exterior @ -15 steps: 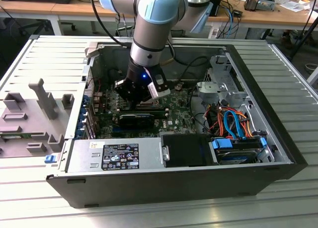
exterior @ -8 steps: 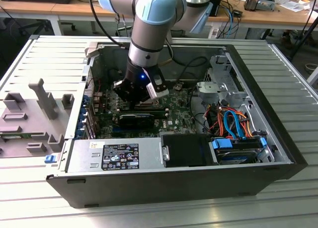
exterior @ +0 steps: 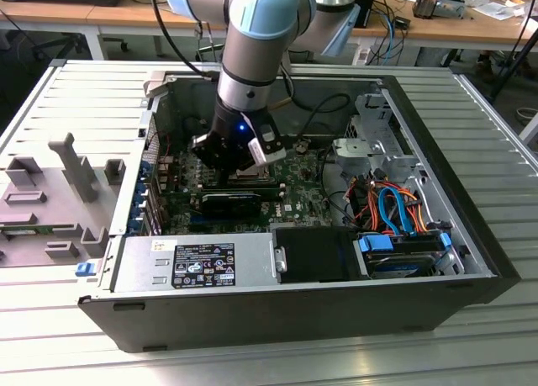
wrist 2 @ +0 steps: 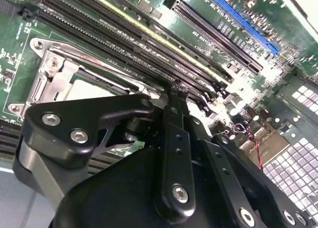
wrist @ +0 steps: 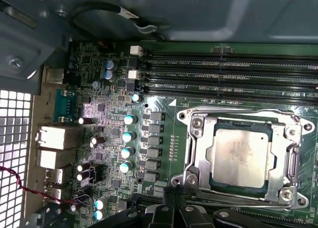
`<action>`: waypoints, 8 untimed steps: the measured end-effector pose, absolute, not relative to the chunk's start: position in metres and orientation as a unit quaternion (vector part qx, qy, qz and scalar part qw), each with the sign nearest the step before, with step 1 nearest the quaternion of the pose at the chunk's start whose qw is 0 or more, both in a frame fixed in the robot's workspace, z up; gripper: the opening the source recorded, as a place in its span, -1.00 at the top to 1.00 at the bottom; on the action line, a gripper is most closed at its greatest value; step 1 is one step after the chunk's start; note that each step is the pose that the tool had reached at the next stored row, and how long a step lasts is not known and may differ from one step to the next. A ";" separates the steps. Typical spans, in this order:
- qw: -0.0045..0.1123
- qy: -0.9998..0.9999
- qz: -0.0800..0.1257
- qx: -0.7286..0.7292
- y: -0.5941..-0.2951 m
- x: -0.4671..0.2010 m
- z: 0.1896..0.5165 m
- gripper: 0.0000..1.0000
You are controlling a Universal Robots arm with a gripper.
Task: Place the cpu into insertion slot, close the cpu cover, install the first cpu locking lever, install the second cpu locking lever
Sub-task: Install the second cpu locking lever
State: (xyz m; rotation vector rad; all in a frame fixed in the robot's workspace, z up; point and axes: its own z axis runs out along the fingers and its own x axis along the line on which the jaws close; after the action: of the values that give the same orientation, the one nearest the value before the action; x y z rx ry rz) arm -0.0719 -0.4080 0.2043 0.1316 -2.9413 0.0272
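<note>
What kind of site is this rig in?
Likely a lab or workshop: an open computer case lies on a slatted metal table, with cluttered wooden desks and loose cables behind.

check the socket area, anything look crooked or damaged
Nothing stands out. In the first wrist view the cpu sits square in the insertion slot, with the cpu cover flat around it. The top of the chip looks smudged, not damaged.

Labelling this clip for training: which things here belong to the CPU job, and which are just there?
Job:
- cpu, seated in the insertion slot
- cpu cover, down around the chip
- claw, at the socket's edge

Just there:
- memory slots
- blue expansion slot
- power supply
- orange and blue cables
- grey fixture blocks
</note>
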 end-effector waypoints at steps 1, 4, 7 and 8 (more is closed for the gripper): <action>0.098 -0.994 0.009 0.045 -0.408 -0.072 0.204 0.79; 0.098 -0.994 0.006 0.048 -0.406 -0.072 0.204 0.79; 0.098 -0.994 -0.001 0.055 -0.404 -0.072 0.204 0.79; 0.098 -0.994 -0.003 0.055 -0.404 -0.072 0.203 0.79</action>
State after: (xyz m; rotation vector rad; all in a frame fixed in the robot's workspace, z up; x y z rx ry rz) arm -0.0716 -0.4035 0.2034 0.1640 -2.9411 -0.0078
